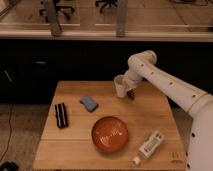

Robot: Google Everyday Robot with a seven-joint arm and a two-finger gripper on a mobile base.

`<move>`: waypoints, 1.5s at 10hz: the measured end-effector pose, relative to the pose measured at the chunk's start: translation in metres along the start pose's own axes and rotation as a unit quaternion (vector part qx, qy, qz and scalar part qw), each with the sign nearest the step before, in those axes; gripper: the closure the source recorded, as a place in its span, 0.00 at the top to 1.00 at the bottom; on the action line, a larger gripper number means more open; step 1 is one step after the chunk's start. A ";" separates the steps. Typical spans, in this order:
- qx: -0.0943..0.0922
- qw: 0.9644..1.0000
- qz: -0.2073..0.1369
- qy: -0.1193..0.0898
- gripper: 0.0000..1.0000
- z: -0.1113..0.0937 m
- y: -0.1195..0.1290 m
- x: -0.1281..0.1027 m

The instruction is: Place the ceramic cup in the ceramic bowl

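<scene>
A white robot arm (165, 85) reaches in from the right of the view and bends down over the far side of a wooden table (150, 112). Its gripper (128, 92) hangs beyond the ceramic bowl (109, 134) and slightly to the bowl's right, near the table's back edge. The jaws are clenched on the ceramic cup (120, 85), a small plain white cup held upright, mouth up. The cup is well apart from the bowl and farther from the camera, and whether its base touches the table cannot be told. The bowl is wide, shallow and glossy orange-red with faint pale marks inside, and it sits toward the table's near edge. A blue sponge-like pad (89, 103) lies behind the bowl and to its left, near it. A flat black oblong object (61, 115) lies farther to the bowl's left, well apart. A white rectangular bottle (150, 146) lies on its side near the bowl's right, angled with its cap end toward the near edge. Beyond the bowl and the table runs a dark counter front (50, 65).
</scene>
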 end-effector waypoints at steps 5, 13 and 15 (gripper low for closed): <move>0.012 1.000 0.000 -0.008 0.05 -0.032 0.009 -0.011; 0.018 0.999 -0.002 -0.027 0.05 -0.065 0.050 -0.041; 0.015 0.999 -0.004 -0.031 0.05 -0.070 0.061 -0.053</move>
